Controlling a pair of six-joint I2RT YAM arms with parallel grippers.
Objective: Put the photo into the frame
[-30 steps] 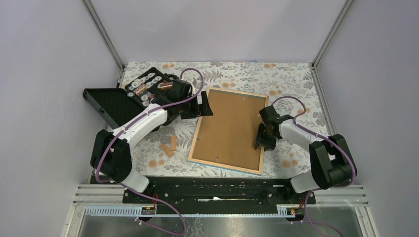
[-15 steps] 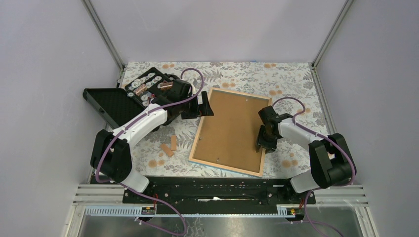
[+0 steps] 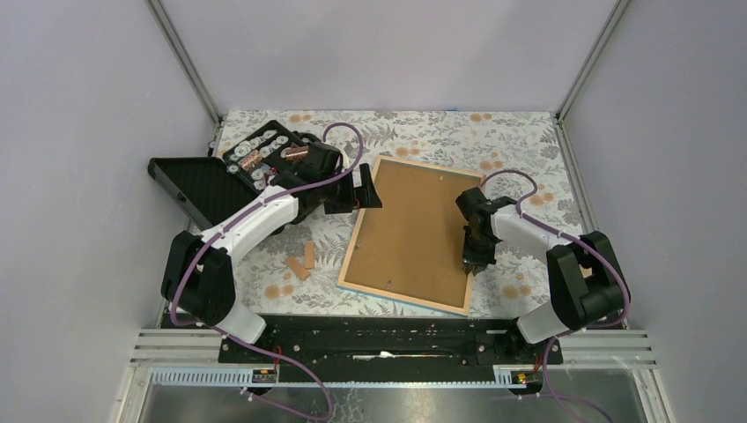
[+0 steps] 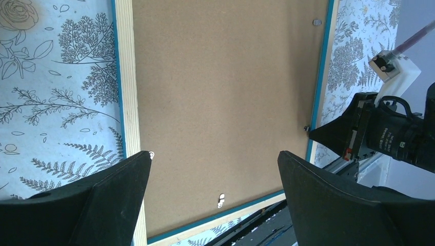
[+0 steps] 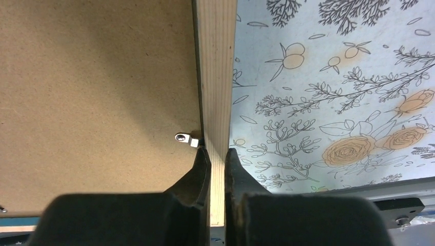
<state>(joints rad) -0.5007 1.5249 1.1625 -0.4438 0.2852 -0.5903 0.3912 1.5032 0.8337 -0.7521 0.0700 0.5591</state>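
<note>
1. Nearest the arms, the frame point(image 3: 401, 296) lies face down on the flowered bench point(image 3: 520, 284), wood rim up. Its near blue edge sits close to the bench's front rail, so there is little room to slide it that way
2. A brown backing board point(image 3: 410, 225) fills the frame. The photo appears in no view, and whether it lies beneath the board cannot be told
3. At the frame's right rim, the right claw point(image 5: 215, 154) is clenched on the wood, its tips on either side of it, just beside a small metal tab point(image 5: 185, 138). Open bench lies to its right
4. The risk from here is that the closed tips skid off the rim, which would likely leave the frame unheld or twist it askew
5. Farther back, the left claw point(image 4: 213, 159) hangs released, jaws wide, above the frame's far left corner and touching nothing, so it gives no bracing
6. Two small wooden pieces point(image 3: 304, 260) and, beyond them, a black case point(image 3: 189, 187) crowd the left side, narrowing that arm's room
</note>
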